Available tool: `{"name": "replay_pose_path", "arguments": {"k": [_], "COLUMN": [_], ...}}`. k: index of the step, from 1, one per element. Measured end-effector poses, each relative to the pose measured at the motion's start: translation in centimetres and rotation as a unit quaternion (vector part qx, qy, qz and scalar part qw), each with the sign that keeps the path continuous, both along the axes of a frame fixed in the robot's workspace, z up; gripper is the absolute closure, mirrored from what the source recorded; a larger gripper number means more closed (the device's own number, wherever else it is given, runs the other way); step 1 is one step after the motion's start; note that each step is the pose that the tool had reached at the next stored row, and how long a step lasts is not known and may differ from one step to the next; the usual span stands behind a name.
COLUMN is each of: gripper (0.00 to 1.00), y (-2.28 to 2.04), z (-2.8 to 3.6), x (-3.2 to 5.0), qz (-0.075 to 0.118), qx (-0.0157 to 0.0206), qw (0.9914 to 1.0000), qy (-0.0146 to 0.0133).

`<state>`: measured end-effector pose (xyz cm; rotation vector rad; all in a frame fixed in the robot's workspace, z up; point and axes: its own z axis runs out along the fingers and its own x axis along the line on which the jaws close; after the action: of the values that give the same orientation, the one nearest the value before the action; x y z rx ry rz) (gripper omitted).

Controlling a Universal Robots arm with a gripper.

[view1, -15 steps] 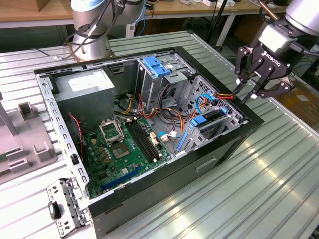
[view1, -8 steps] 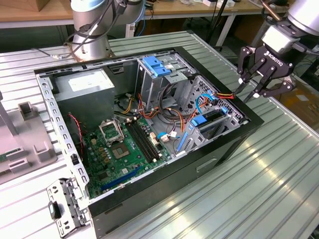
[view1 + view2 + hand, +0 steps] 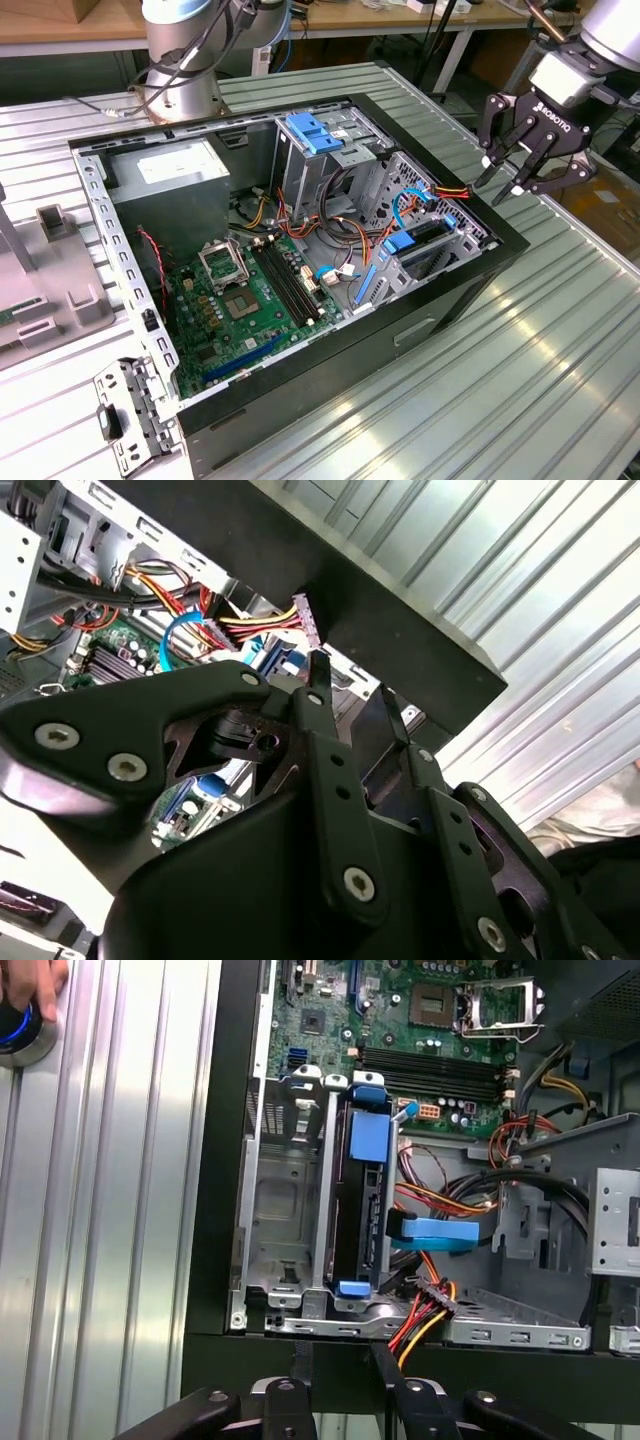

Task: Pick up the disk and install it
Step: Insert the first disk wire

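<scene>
The disk (image 3: 427, 236) sits edge-up in the drive cage at the case's front corner, blue rails along its edges. In the first wrist view the disk (image 3: 362, 1210) is a dark slab in the cage slot, with a blue tab at each end. My gripper (image 3: 500, 188) hovers above the case's rim on the exterior view's right, just outside that cage. Its black fingers are spread open with nothing between them. In the first wrist view the gripper (image 3: 340, 1365) hangs over the black rim beside the cage. In the second wrist view the gripper (image 3: 352, 680) points toward the cage wiring.
The open computer case (image 3: 470, 275) lies on a ribbed metal table (image 3: 500, 400). Inside are the motherboard (image 3: 240, 300), a grey power-supply box (image 3: 170, 175), a blue bracket (image 3: 315, 132) on the upper cage and loose cables (image 3: 440, 190). A hand (image 3: 30, 980) rests by a blue-lit button (image 3: 15, 1030).
</scene>
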<state>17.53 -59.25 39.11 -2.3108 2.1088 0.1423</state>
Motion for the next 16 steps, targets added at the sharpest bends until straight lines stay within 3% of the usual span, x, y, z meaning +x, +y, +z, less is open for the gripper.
{"name": "replay_pose_path", "arguments": {"k": [3, 5, 12, 16], "gripper": [0.64, 0.64, 0.64, 0.64], "y": [0.02, 0.02, 0.02, 0.02], "z": [-0.1, -0.13, -0.14, -0.14], "x": [0.0, 0.01, 0.01, 0.01], "qz": [0.031, 0.052, 0.053, 0.07], "qx": [-0.0001, -0.0001, -0.0001, 0.0], "qw": [0.99953, 0.99865, 0.99858, 0.99758], "qy": [0.0, 0.0, 0.0, 0.0]}}
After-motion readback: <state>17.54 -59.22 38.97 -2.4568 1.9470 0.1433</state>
